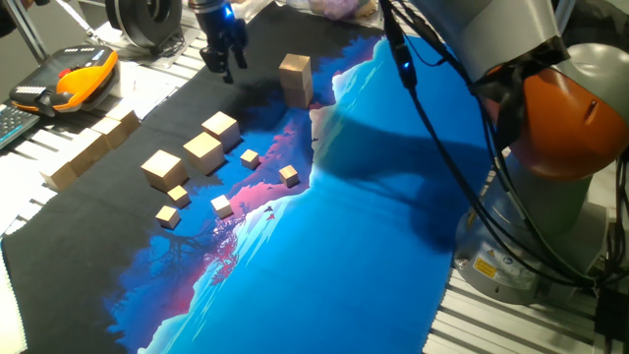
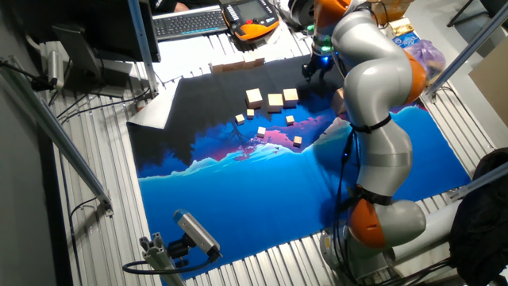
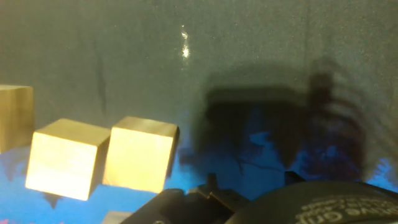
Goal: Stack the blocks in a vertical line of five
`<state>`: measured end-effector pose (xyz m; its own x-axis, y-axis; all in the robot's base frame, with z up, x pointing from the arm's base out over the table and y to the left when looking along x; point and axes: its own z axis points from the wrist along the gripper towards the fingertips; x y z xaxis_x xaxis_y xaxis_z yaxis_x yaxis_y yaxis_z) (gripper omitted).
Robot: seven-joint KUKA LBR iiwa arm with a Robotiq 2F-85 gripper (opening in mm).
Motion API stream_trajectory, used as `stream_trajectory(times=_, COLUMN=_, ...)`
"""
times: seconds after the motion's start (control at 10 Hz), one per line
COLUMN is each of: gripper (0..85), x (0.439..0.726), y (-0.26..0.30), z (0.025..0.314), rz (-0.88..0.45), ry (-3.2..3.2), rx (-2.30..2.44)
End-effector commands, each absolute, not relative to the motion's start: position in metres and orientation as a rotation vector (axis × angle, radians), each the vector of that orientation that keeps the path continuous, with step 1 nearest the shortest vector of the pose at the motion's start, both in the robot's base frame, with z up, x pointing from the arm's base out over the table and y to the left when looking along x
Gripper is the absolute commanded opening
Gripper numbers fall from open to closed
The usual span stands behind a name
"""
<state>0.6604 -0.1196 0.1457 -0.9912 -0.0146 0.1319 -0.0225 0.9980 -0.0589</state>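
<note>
Far left in one fixed view: orange-and-black teach pendant (image 1: pixel 74 81) on the slatted table (image 1: pixel 157 67), then wooden blocks lined up along the left edge of the black-and-blue printed mat (image 1: pixel 324 256). Next, three light-tan blocks (image 1: pixel 203 151) in a diagonal row on the dark part of the mat, close together; can't tell if they touch. Five tiny cubes (image 1: pixel 223 206) scattered just in front of them, apart from one another. Gripper (image 1: pixel 224 56) hangs above the mat behind the row, fingers pointing down and slightly parted, nothing between them, touching no block. Right of it, a two-block stack (image 1: pixel 296 80) stands upright on the mat, well apart from the row; gripper is near it but clear. Far right, the arm's grey links and orange joint (image 1: pixel 565 123) with black cables (image 1: pixel 432 118). Hand view: two blocks side by side at lower left, the edge of a third at the left border, bare dark mat ahead with the hand's shadow; fingertips show at the bottom edge there.
</note>
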Motion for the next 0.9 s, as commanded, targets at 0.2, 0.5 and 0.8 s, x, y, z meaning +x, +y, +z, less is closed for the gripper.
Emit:
stream_trajectory(times=0.2, gripper=51.0, x=0.6604, y=-0.1190, z=0.1455, rz=0.054, ry=-3.025, rx=-0.081)
stream_trajectory(times=0.5, gripper=51.0, x=0.6604, y=-0.1190, z=0.1455, rz=0.037, ry=-3.031, rx=-0.082)
stream_trajectory(times=0.8, gripper=68.0, x=0.6617, y=-0.1135, z=0.1459, rz=0.153, ry=-2.993, rx=-0.084)
